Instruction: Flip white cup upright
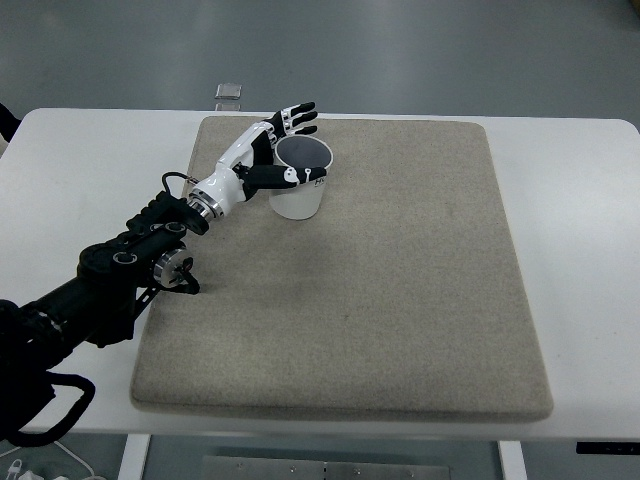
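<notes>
White plastic is seen at the upper left of the frame, where the white cup (299, 180) stands on the beige mat (400, 300) with its dark mouth facing up, so its long axis is judged vertical and the flip nearly done. The left hand (270, 150) is set against the cup's left side, thumb laid across the near rim, fingers (298, 114) spread apart beyond it; no firm clamp can be made out. The right arm is not shown. A withdrawal up and leftward is judged to follow, without tipping the cup
</notes>
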Controlling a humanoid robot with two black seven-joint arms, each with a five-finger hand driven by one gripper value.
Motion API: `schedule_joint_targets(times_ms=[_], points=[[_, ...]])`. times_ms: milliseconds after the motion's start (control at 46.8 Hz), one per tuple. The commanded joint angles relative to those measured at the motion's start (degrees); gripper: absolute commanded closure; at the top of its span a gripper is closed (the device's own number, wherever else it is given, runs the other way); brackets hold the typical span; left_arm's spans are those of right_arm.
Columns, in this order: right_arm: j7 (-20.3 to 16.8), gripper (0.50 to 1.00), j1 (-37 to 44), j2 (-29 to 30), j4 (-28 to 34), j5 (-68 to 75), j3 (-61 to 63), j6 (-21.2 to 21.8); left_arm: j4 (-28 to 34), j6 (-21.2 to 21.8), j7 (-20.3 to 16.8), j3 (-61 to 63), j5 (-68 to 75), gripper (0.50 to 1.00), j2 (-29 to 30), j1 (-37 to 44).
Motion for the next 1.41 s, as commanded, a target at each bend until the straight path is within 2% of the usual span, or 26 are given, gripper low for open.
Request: schedule_joint_targets(times_ms=[0, 427, 726, 1174, 1388], points=[[0.0, 0.57, 0.0, 0.0, 0.0, 0.0, 0.0, 0.0, -0.1, -0.2, 0.0, -1.1, 0.0, 0.538, 0.1, 0.0], [0.0, 0.57, 0.0, 0.0, 0.0, 0.0, -0.1, 0.2, -1.4, -0.4, 0.0, -5.8, -0.4, 0.536, 0.9, -1.2], [0.0, 0.57, 0.0, 0.0, 0.0, 0.0, -0.1, 0.2, 4.9, -0.6, 0.0, -5.6, -11.2, 0.536, 0.1, -5.2], [0.0, 0.57, 0.0, 0.0, 0.1, 0.0, 0.0, 0.2, 5.5, 0.0, 0.0, -5.7, -25.1, 0.536, 0.1, -5.7], [0.0, 0.57, 0.0, 0.0, 0.1, 0.0, 0.0, 0.2, 5.6, 1.0, 16.0, -6.4, -32.7, 0.536, 0.4, -6.8]])
